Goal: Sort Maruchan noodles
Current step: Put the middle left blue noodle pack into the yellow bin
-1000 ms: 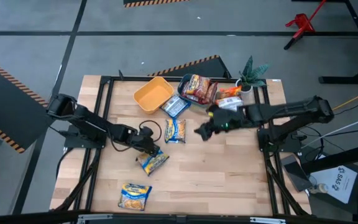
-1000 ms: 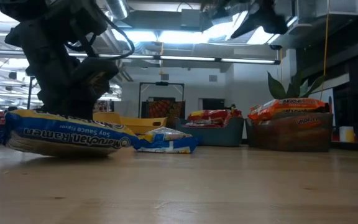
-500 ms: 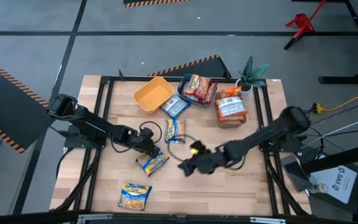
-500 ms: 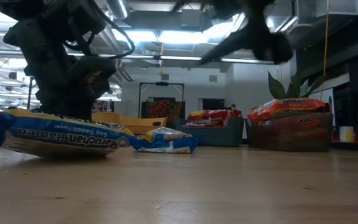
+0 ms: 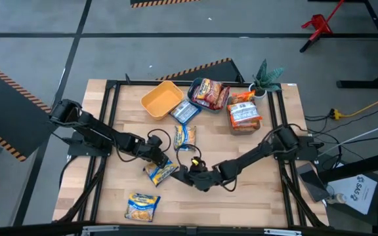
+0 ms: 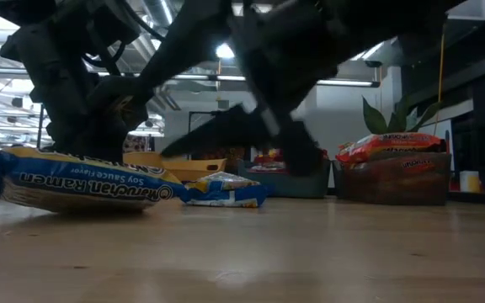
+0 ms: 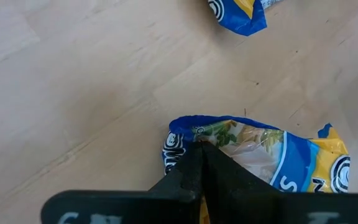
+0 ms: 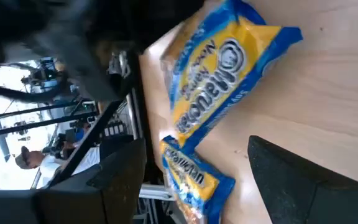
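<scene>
Yellow-and-blue crinkled ramen packet lies pinched in the left tool; right tool gapes released.

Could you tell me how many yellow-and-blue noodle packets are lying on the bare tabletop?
3: one packet mid-table below the bins, one packet pinned at its edge by the shut left gripper, and one packet near the front edge. More may be hidden under the arms.

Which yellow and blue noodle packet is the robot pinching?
The one in the middle of the table, pinched at its edge by the shut left gripper. The other yellow and blue packets lie untouched: one near the front edge, one farther back.
</scene>
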